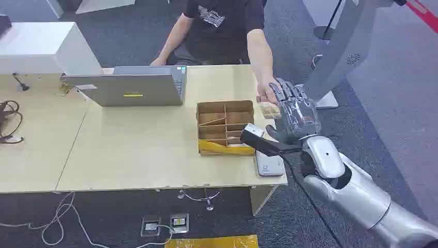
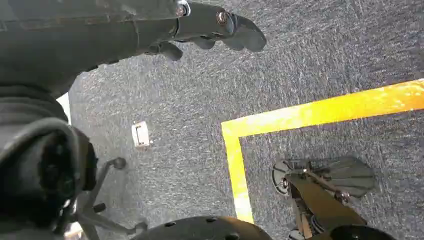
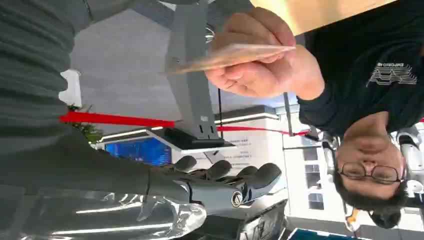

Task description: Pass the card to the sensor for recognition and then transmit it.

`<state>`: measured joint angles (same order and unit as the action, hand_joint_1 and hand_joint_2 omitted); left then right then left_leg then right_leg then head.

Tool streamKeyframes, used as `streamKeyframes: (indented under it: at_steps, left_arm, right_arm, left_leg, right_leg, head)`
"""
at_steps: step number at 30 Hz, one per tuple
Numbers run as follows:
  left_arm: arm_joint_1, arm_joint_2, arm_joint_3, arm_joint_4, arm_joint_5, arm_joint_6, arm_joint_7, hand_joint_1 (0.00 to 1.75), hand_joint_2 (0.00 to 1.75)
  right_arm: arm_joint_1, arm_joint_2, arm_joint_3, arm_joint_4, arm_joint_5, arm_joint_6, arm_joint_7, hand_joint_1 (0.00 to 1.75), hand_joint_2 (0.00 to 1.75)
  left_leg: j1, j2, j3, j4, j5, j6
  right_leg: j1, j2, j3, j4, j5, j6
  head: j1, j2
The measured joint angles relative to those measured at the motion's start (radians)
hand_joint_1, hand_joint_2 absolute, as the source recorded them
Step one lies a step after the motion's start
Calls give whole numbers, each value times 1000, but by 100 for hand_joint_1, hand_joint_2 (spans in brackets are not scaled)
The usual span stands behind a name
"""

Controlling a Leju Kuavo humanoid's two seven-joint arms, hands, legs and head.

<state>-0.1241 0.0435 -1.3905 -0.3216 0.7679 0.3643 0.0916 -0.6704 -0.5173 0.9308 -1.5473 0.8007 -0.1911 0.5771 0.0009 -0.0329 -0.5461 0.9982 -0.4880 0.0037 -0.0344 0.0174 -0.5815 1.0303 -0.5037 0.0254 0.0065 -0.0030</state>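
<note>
Two hands are meeting over the table's (image 1: 129,155) right edge, right of centre in the head view; the robot's right hand (image 1: 295,114) is reaching up with fingers apart, gripping nothing, well above the table, to the right of the grey sensor (image 1: 269,164); beyond it, the person's hand (image 3: 260,60) is pinching the card (image 3: 230,56), so the handover looks at hand, the card out of the robot's grasp; next, a clean release or retake seems needed. Lower down, the left hand (image 2: 210,27) is hanging over the carpet, fingers extended, holding nothing.
</note>
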Motion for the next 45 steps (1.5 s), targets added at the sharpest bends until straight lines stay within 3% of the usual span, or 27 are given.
streamKeyframes:
  at_steps: [3, 4, 5, 38, 45]
  left_arm:
    - [0, 0, -1, -3, -3, -6, 1, 0, 0]
    - [0, 0, -1, -3, -3, -6, 1, 0, 0]
    - [0, 0, -1, -4, -4, -7, 1, 0, 0]
    - [0, 8, -8, -13, -24, -4, 1, 0, 0]
    - [0, 10, -8, -13, -27, -8, 3, 0, 0]
  right_arm:
    - [10, 2, -2, 5, 8, -5, 5, 0, 175]
    - [14, 3, -2, 5, 8, -5, 6, 159, 175]
    - [17, 3, -3, 5, 8, -5, 7, 175, 175]
    - [63, 27, -28, 6, 15, -34, -27, 175, 175]
    - [75, 42, -26, 57, -23, -22, -36, 175, 175]
  left_leg:
    - [0, 0, 0, 0, 0, 0]
    - [0, 0, 0, 0, 0, 0]
    - [0, 0, 0, 0, 0, 0]
    - [0, 0, 0, 0, 0, 0]
    - [0, 0, 0, 0, 0, 0]
  right_leg:
    - [0, 0, 0, 0, 0, 0]
    - [0, 0, 0, 0, 0, 0]
    - [0, 0, 0, 0, 0, 0]
    - [0, 0, 0, 0, 0, 0]
    - [0, 0, 0, 0, 0, 0]
  head:
    - [0, 0]
    - [0, 0]
    - [0, 0]
    - [0, 0]
    - [0, 0]
